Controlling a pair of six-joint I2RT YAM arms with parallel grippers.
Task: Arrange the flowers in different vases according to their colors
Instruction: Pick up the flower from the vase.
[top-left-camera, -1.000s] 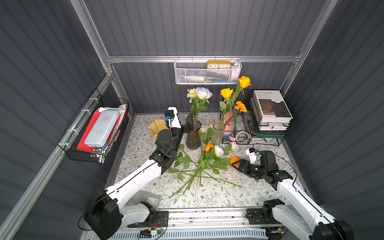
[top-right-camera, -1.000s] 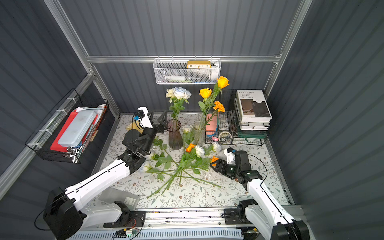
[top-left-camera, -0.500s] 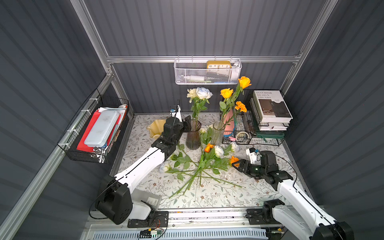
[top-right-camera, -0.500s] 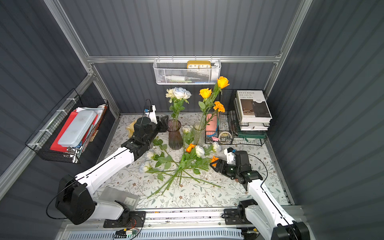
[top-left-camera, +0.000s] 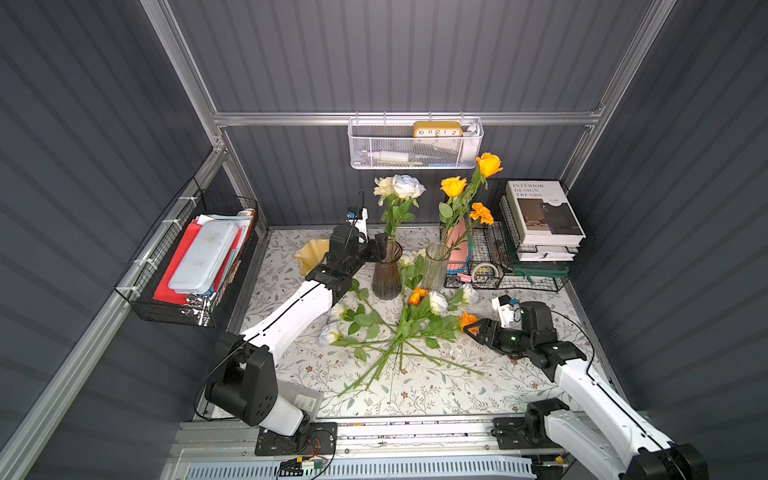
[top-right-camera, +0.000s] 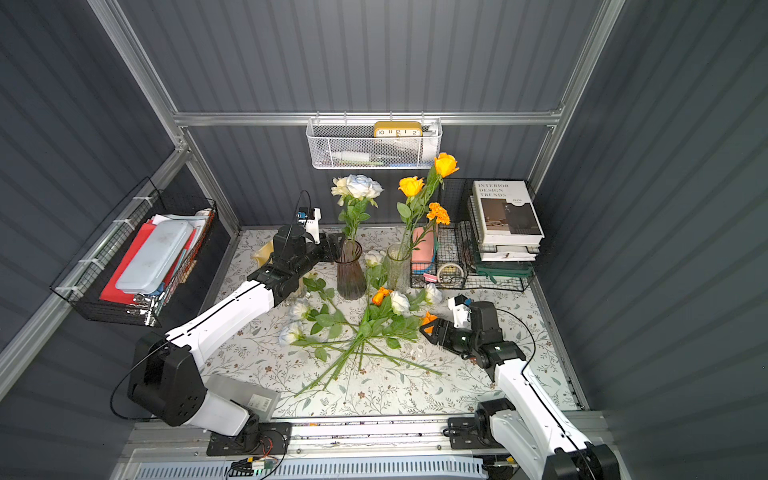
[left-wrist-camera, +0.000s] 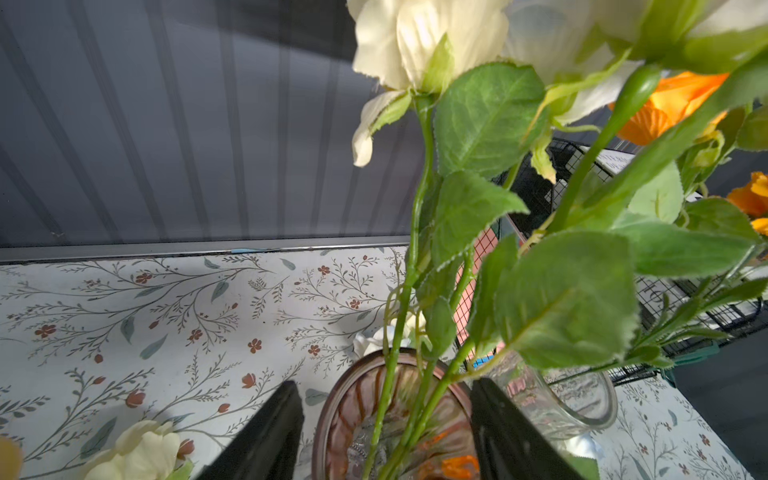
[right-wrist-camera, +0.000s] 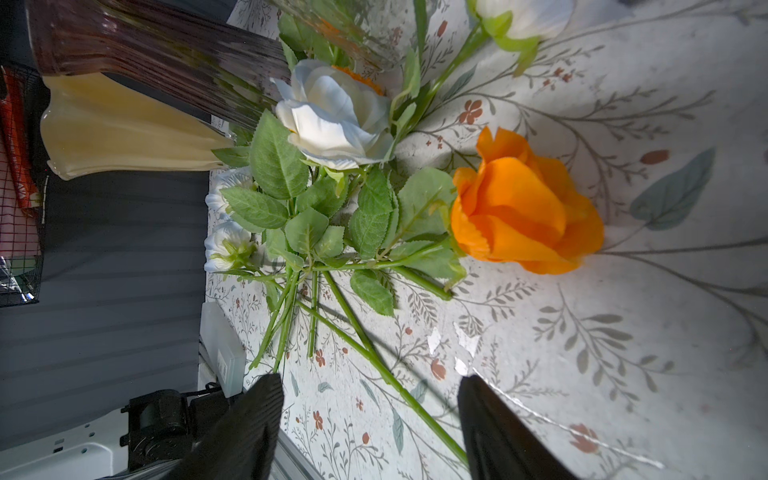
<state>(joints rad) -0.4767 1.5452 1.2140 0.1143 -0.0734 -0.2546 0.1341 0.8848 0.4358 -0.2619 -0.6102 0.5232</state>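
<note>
The ribbed purple vase (top-left-camera: 386, 278) (top-right-camera: 350, 274) holds cream and white roses (top-left-camera: 399, 187). My left gripper (top-left-camera: 379, 248) (left-wrist-camera: 384, 382) is open at its rim, with its jaws on either side of the mouth and the green stems (left-wrist-camera: 399, 374) between them. The clear vase (top-left-camera: 435, 268) holds orange flowers (top-left-camera: 453, 187). The pale yellow vase (top-left-camera: 309, 253) stands empty behind my left arm. A pile of white and orange flowers (top-left-camera: 399, 328) lies mid-table. My right gripper (top-left-camera: 473, 328) (right-wrist-camera: 370, 377) is open just short of an orange rose (right-wrist-camera: 523, 216) (top-left-camera: 467, 320) lying at the pile's right edge.
A black wire rack (top-left-camera: 498, 266) with a stack of books (top-left-camera: 540, 216) fills the back right corner. A wire basket (top-left-camera: 187, 266) of cases hangs on the left wall. A white mesh basket (top-left-camera: 415, 145) hangs on the back wall. A white box (top-left-camera: 299, 399) lies at the front left.
My left gripper has turned and come down to the purple vase's rim. The right arm has stayed still.
</note>
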